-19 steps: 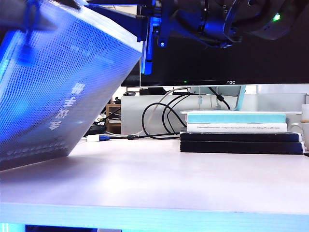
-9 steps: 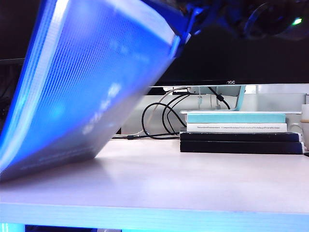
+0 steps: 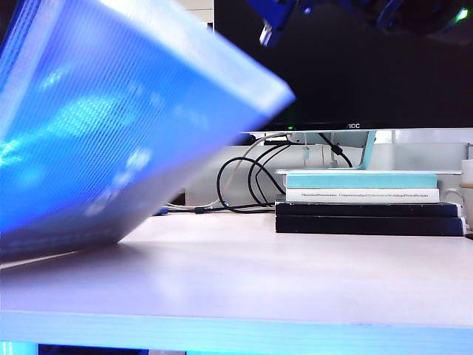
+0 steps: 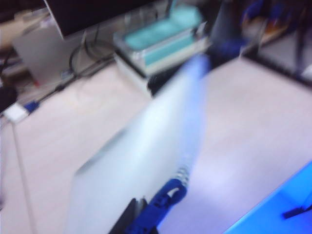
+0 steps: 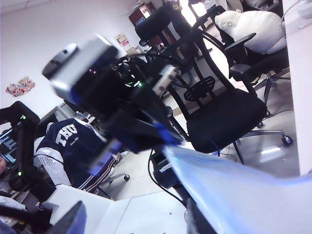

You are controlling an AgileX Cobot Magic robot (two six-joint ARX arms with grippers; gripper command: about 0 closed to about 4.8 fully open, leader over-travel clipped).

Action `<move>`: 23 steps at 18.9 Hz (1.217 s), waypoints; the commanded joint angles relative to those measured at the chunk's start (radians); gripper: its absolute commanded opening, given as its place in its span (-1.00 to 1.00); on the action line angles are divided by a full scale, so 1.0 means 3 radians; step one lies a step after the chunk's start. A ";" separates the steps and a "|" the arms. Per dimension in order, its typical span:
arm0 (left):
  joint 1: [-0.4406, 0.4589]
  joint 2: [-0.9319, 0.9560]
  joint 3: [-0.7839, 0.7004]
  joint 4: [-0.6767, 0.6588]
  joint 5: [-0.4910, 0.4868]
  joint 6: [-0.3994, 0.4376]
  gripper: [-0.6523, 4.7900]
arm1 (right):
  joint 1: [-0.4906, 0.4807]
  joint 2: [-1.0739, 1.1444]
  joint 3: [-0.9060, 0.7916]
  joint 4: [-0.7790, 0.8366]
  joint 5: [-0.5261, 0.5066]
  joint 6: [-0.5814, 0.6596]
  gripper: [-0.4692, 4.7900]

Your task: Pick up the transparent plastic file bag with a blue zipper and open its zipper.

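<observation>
- Transparent plastic file bag [image 3: 126, 126]: raised off the white table [image 3: 295, 274], tilted, filling the left of the exterior view; motion-blurred.
- Left gripper [image 4: 158, 207]: clamped on the bag's edge, blue zipper [image 4: 187, 161] beside its fingers.
- Right gripper [image 5: 131, 222]: fingers spread, nothing between them; bag's edge runs just beside it.
- Stacked books [image 3: 369, 201]: on the table, well apart from the bag.

file bag [image 3: 111, 126] tilted above table [image 3: 295, 274] at left, stacked books [image 3: 366, 203] right, monitor [image 3: 355, 66] behind
</observation>
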State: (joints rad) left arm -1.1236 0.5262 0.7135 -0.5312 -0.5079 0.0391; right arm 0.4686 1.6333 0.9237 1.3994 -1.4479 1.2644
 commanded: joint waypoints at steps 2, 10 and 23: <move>0.0000 -0.0010 0.0100 0.0071 -0.0050 0.0219 -0.78 | 0.0022 -0.0230 0.0008 0.0038 -0.0038 -0.0113 0.18; 0.0000 0.0248 0.0582 -0.0005 0.0264 0.0366 -0.78 | -0.0100 -0.0266 0.0033 -0.0056 0.0607 -0.0998 -0.02; 0.0062 0.0411 0.0603 0.0220 0.0268 0.0945 -0.78 | -0.0345 -0.1555 0.0296 -0.4730 0.2626 -0.4819 0.75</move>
State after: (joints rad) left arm -1.1194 0.6395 0.8871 -0.5014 -0.4740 0.2916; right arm 0.3622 1.1690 1.0054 0.0082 -0.6003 -0.1013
